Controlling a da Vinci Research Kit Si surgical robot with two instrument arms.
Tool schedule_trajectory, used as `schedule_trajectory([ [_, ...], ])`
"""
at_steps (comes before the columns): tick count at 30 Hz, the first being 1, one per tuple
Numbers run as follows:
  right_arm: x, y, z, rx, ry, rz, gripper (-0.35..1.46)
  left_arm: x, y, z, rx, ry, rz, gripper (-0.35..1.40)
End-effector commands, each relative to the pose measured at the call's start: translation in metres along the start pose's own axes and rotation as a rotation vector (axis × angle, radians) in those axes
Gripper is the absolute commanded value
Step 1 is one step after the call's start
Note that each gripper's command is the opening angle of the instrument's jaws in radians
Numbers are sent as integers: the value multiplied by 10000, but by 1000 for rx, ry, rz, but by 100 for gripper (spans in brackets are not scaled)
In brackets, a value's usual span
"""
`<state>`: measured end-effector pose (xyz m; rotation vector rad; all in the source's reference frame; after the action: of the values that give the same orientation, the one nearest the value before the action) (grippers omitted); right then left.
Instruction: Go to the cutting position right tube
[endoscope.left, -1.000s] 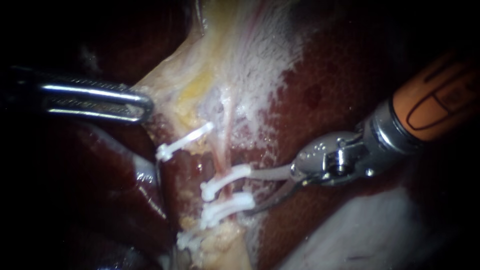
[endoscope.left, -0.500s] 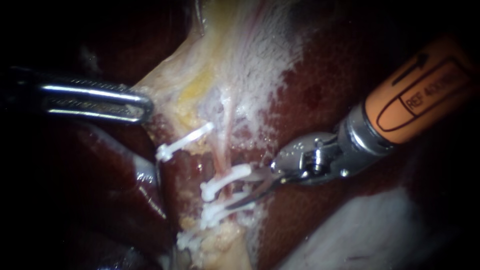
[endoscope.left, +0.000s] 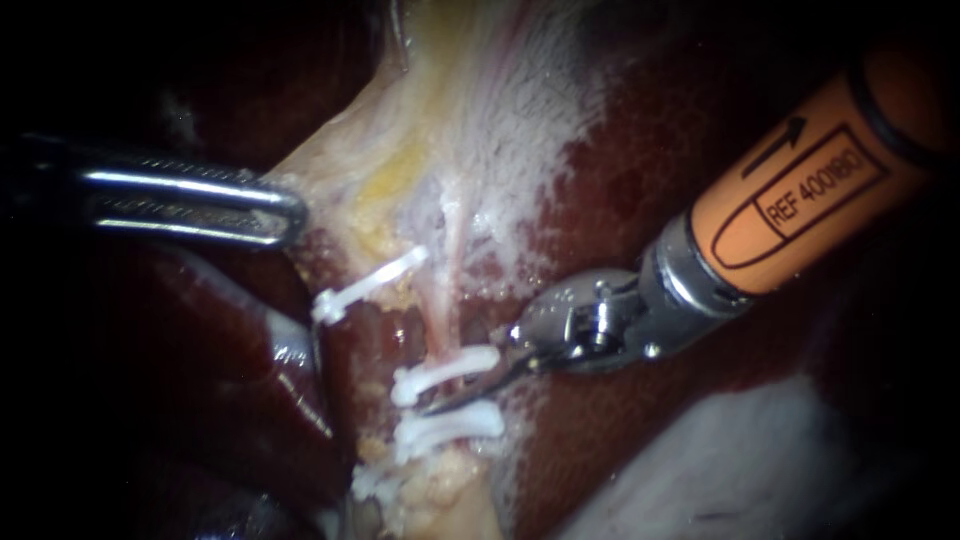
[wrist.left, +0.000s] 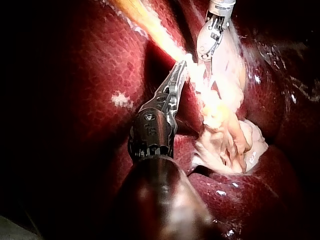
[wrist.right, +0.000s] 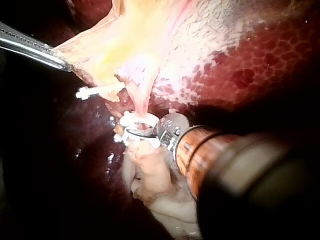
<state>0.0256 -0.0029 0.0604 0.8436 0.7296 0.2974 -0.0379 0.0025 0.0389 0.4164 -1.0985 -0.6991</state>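
The right tube (endoscope.left: 441, 312) is a thin pink strand running down from the pale gallbladder tissue (endoscope.left: 420, 150). An upper white clip (endoscope.left: 440, 368) and a lower white clip (endoscope.left: 450, 425) cross it. My right instrument (endoscope.left: 445, 398), on an orange shaft, has its curved blades open. The dark blade lies across the tube between these two clips; the other is hidden by the upper clip. The right wrist view shows the blade tip (wrist.right: 132, 132) at the tube. My left instrument (endoscope.left: 285, 212) holds the gallbladder's pale edge, jaws shut on it (wrist.left: 181, 70).
Another white clip (endoscope.left: 365, 285) sits on the left tube, and one more (endoscope.left: 375, 485) lies low beside yellowish fat. Dark red liver (endoscope.left: 640, 180) surrounds the field. A pale fold of tissue (endoscope.left: 720, 470) lies under the right shaft.
My right instrument has advanced to the left, bringing its blades from beside the clips into the gap between them on the tube. The left instrument has held still.
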Motion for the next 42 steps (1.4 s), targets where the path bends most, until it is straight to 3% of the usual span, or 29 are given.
schedule_trajectory([
  [1, 0, 1, 1, -1, -1, -2, 24, 0, 0, 0, 0, 0, 0, -35],
  [25, 3, 8, 5, 7, 24, -1, 16, 0, -1, 0, -1, 0, 0, -35],
  [29, 3, 9, 5, 7, 24, 10, 2, 0, -1, 0, -1, 0, 0, -35],
  [33, 3, 9, 5, 8, 23, 10, -35, 0, -1, 0, -1, 0, 0, -35],
  [42, 1, 8, 4, 11, 22, 13, -35, 1, -1, 0, -1, 0, 0, -35],
])
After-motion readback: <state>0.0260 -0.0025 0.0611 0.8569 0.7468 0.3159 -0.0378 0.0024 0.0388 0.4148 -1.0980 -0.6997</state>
